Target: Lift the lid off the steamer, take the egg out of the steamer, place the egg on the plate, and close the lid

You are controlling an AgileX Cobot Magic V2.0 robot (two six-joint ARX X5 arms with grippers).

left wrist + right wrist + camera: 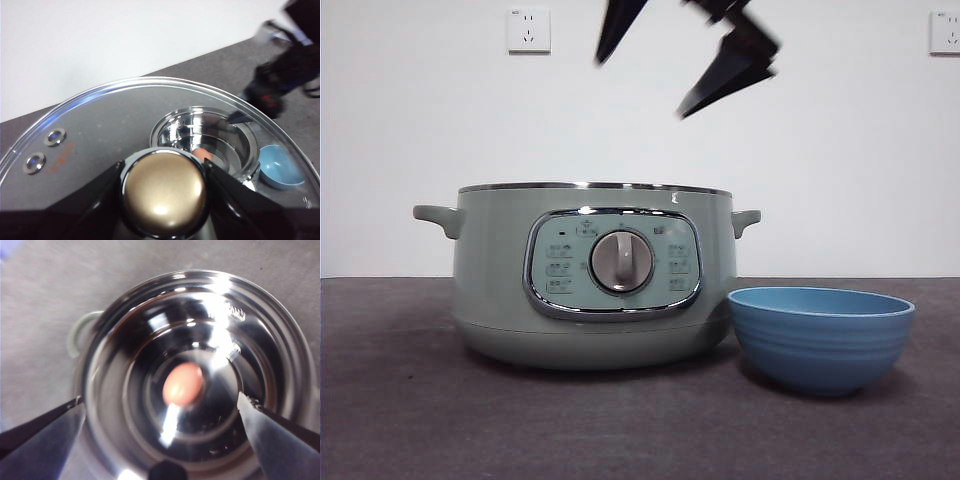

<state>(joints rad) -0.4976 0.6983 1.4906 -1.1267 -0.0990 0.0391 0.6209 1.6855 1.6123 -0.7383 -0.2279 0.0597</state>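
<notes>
Left hand (pixel 164 197) clamped on lid (pixel 100 135) knob, right hand (pixel 160 412) spread wide above egg (pixel 183 384) in steamer (pixel 200 340)

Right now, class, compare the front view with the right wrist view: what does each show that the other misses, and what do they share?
Only the front view shows the steamer's control panel with its dial, the blue plate beside the pot, and the wall sockets. Only the right wrist view shows the shiny inside of the pot with the egg lying at the bottom. Both show the lidless steamer and the right end effector open above it.
</notes>
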